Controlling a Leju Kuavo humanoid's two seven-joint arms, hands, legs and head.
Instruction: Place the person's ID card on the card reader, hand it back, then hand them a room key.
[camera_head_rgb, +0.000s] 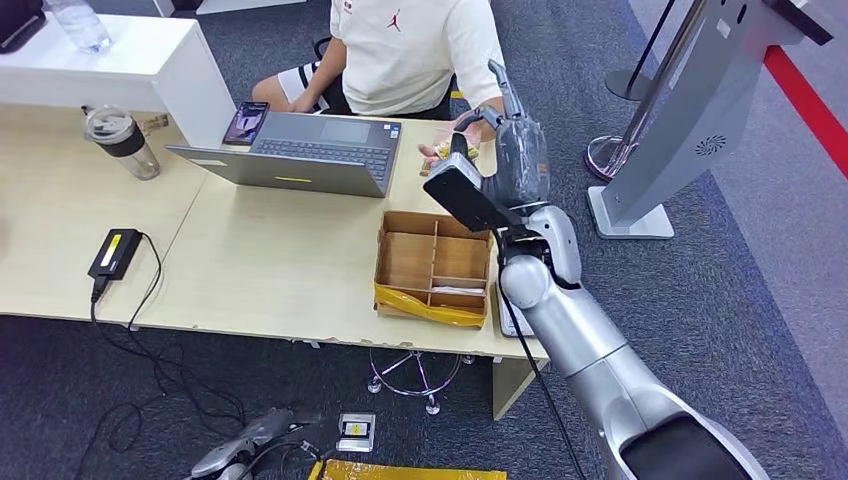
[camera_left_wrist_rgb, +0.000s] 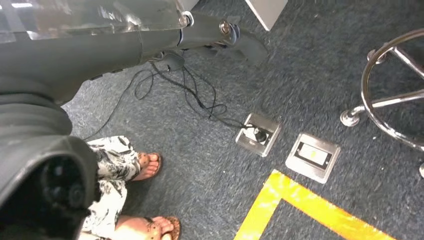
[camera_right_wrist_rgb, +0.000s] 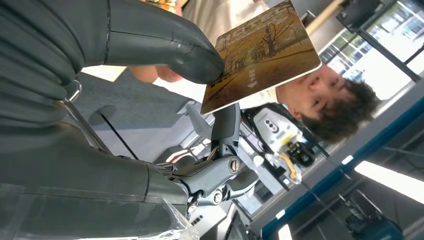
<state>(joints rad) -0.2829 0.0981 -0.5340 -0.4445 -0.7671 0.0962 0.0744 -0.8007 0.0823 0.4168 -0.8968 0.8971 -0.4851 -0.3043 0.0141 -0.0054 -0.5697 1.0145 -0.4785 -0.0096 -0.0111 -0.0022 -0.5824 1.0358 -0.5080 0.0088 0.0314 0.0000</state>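
Room key: flat glossy printed rectangle

Person cut off at the head view's top edge, head out of frame. Room key card in the right hand: one corner hidden under the thumb, print large enough to read. In head view the card is mostly hidden behind the hand, just a yellow sliver. Left hand mostly out of frame, fingers' state unclear. Standing person's body above the legs cut off by the edge.
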